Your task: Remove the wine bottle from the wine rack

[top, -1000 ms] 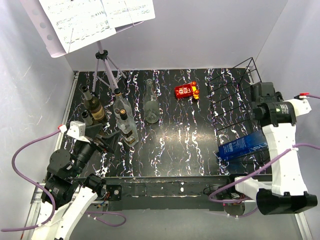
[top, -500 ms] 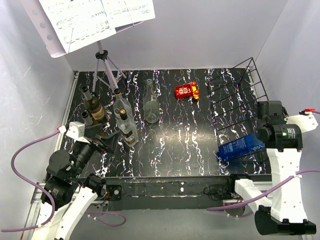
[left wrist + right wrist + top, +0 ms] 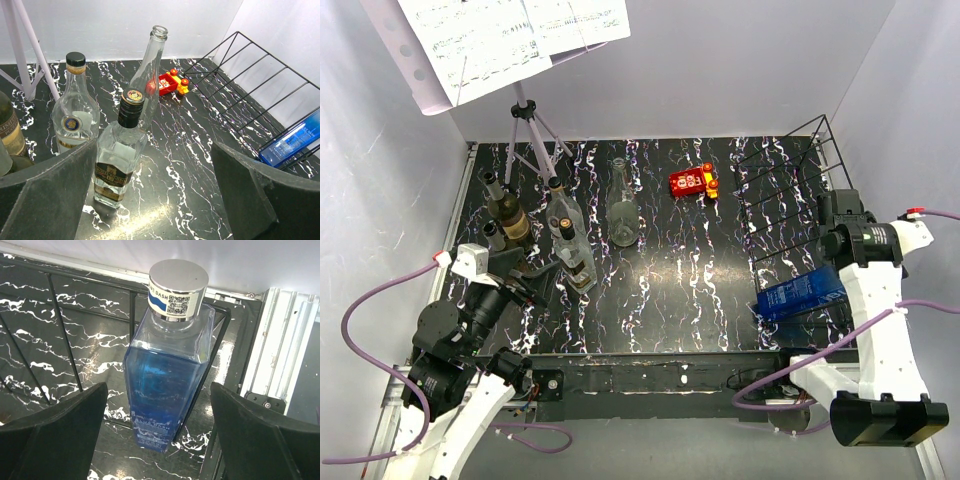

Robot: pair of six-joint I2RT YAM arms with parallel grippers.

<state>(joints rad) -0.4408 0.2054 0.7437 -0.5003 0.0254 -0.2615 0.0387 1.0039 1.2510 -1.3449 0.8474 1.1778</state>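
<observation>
The wine bottle (image 3: 800,292) is a square blue bottle with a silver cap. It lies on the near end of the black wire wine rack (image 3: 788,190) at the right of the table. In the right wrist view the bottle (image 3: 165,375) lies between my spread fingers, cap toward the camera, with a rack bar (image 3: 65,335) beside it. My right gripper (image 3: 842,225) (image 3: 157,440) is open, hovers over the bottle and does not touch it. My left gripper (image 3: 525,275) (image 3: 155,200) is open and empty at the left.
Several upright bottles stand at the left: a square clear one (image 3: 120,155), a round one (image 3: 75,115) and a tall empty one (image 3: 623,205). A red toy (image 3: 692,182) lies mid-back. A music stand (image 3: 525,130) stands at the back left. The table's metal rail (image 3: 280,350) runs beside the rack.
My right arm swung toward the near right, then came back over the rack's near end. The blue bottle and my left arm have not moved.
</observation>
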